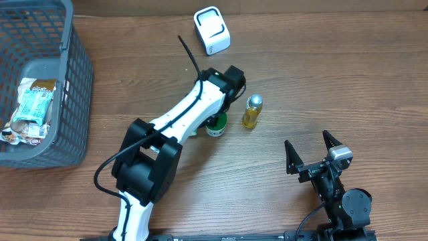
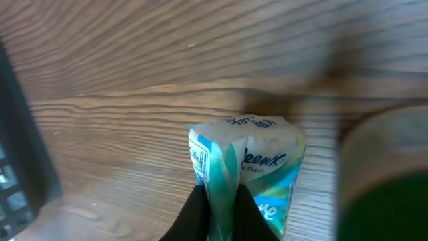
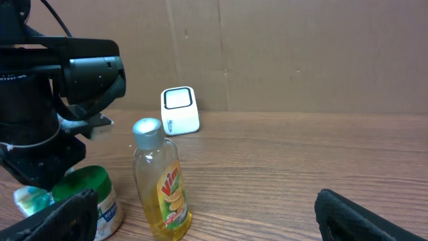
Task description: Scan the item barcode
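at the far left of the wooden table [image 1: 334, 80] stands a grey basket [image 1: 77, 87] with a few snack packets [image 1: 33, 107] lying in its near corner. right of it the white left arm [image 1: 180, 114] reaches from the front edge toward the middle of the table, a black cable running along it. from overhead its own wrist hides the left gripper [image 2: 224, 201]. the left wrist view shows it: the two black fingers [image 2: 197, 214] are pinched tight on the bottom edge of a tissue pack [image 2: 247, 154], white with teal and blue print, held low over the wood. whether the pack touches the table cannot be told. in the right wrist view the same pack peeks out just beside a green-lidded jar [image 1: 217, 125], under the arm's black wrist.

the jar stands upright, partly tucked under the arm. a little to its right, apart from it, a yellow vim bottle [image 1: 252, 111] with a silver cap also stands upright. the white barcode scanner [image 1: 212, 30] sits at the back of the table, well apart from the held pack, close to the cardboard wall [image 3: 301, 53] behind it.

at the front right the right gripper [image 1: 306, 138] hangs over bare wood with its fingers spread wide and nothing between them, pointing toward the bottle and the jar.
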`<state>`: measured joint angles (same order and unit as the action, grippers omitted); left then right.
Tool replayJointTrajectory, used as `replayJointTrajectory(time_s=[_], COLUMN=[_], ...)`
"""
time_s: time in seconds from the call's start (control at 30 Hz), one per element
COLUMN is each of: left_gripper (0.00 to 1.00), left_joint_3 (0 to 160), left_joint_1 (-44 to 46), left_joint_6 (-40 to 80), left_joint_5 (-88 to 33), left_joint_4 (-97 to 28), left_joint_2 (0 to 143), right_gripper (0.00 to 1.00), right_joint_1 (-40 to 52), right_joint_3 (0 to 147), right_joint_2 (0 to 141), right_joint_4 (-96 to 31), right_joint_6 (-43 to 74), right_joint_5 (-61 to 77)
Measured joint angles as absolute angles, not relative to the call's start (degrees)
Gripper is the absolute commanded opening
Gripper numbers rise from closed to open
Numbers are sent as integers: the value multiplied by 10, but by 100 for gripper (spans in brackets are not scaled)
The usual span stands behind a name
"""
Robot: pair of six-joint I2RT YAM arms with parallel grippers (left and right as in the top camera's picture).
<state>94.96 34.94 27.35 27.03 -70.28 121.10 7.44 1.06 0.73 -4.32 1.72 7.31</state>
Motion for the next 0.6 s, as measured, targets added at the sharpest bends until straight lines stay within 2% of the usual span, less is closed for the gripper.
replayJointTrajectory(time_s=[0.6], left_gripper=[4], left_joint_3=[950], left_joint_1=[352], left_joint_6=[284], left_joint_5=[216], left_joint_4=[-691], left_joint_2=[1211], right_gripper=[100], right_joint_1=[74], right_joint_3=[11], right_joint_2=[7], right_joint_4=[-43], right_joint_6=[17], right_joint_5=[73])
